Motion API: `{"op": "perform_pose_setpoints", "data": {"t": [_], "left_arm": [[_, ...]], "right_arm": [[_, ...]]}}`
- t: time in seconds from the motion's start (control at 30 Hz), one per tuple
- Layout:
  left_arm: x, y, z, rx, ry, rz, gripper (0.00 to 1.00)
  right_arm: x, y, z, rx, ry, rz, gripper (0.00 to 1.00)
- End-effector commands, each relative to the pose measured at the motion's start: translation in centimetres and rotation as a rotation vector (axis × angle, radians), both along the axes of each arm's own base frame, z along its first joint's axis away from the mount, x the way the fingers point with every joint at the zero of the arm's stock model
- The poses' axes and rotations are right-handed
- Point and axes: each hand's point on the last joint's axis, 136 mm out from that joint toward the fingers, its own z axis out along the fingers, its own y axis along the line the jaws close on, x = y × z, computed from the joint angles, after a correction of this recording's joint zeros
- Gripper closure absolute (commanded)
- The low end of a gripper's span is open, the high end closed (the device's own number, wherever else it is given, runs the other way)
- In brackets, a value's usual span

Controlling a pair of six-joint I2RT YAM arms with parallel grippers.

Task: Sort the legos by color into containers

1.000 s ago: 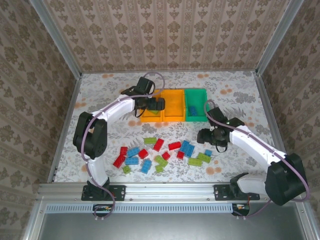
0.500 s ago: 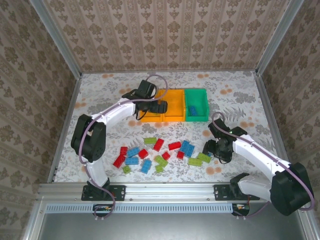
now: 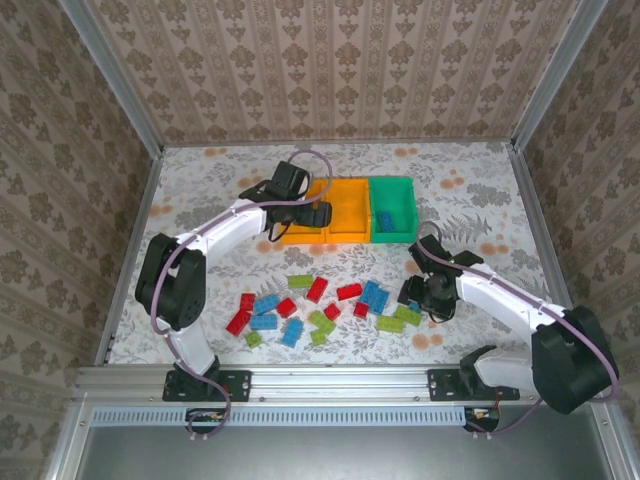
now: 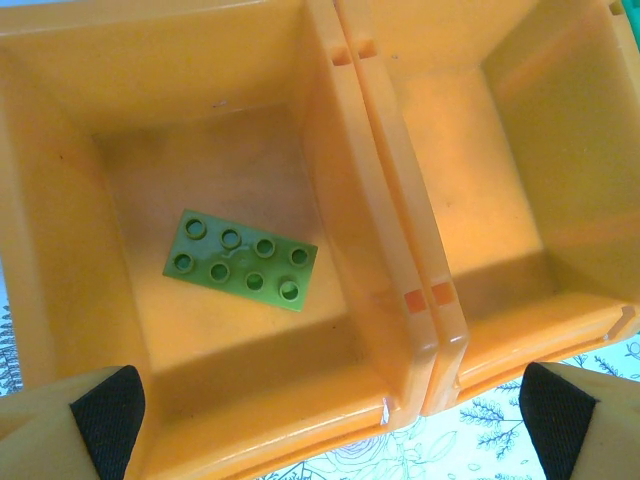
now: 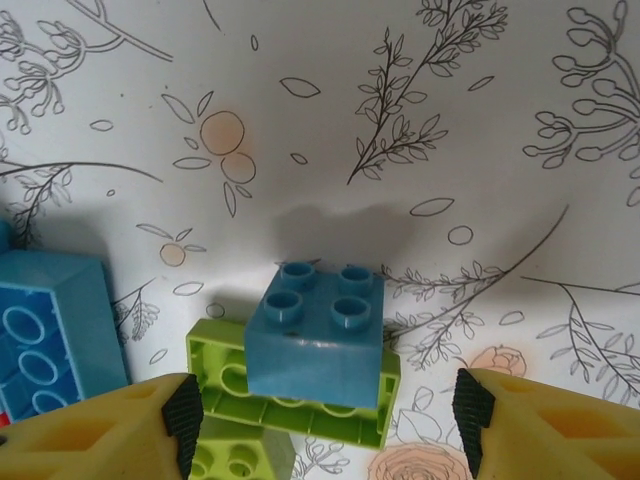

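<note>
Loose legos in red [image 3: 316, 290], blue [image 3: 374, 295] and lime [image 3: 300, 281] lie scattered on the flowered table in front of three containers: a left orange bin [image 3: 300, 238], a middle orange bin [image 3: 349, 236] and a green bin [image 3: 392, 181]. My left gripper [image 3: 302, 212] hangs open over the left orange bin [image 4: 330, 200], where one lime brick [image 4: 240, 260] lies flat. My right gripper [image 3: 416, 296] is at the pile's right end. Its jaws [image 5: 325, 425] stand open astride a small blue brick [image 5: 318, 340], with a gap on each side. That brick rests on an upturned lime brick [image 5: 300, 410].
The middle orange bin [image 4: 470, 130] holds nothing. Blue pieces [image 3: 384, 218] lie in the green bin. Beside the right gripper are another blue brick [image 5: 50, 330] and a lime one [image 5: 240, 455]. Bare table lies right of the pile. Metal rails edge the table.
My right arm has come down from beside the green bin to the pile's right end, and its jaws have narrowed around the blue brick. The left gripper has stayed over the left orange bin.
</note>
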Motion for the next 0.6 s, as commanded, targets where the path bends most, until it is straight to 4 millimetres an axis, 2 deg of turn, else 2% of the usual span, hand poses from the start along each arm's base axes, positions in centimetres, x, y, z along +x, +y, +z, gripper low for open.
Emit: {"op": "perform_pose_setpoints", "data": {"t": [0.0, 0.17, 0.33, 0.4, 0.57], "left_arm": [[-0.2, 0.4, 1.0, 0.011, -0.034, -0.007, 0.0], [-0.4, 0.5, 1.0, 0.01, -0.031, -0.004, 0.0], [-0.6, 0.8, 0.7, 0.014, -0.023, 0.005, 0.0], [-0.7, 0.8, 0.5, 0.017, -0.018, 0.008, 0.0], [-1.1, 1.0, 0.3, 0.015, -0.009, 0.015, 0.0]], "right_arm": [[0.5, 0.3, -0.3, -0.011, 0.007, 0.021, 0.36], [1.3, 0.0, -0.6, -0.054, 0.011, 0.043, 0.49], [2.3, 0.0, 0.8, -0.062, -0.034, 0.05, 0.69], [3.1, 0.1, 1.9, -0.063, -0.068, 0.056, 0.73], [6.0, 0.3, 5.1, -0.088, -0.16, 0.088, 0.74]]}}
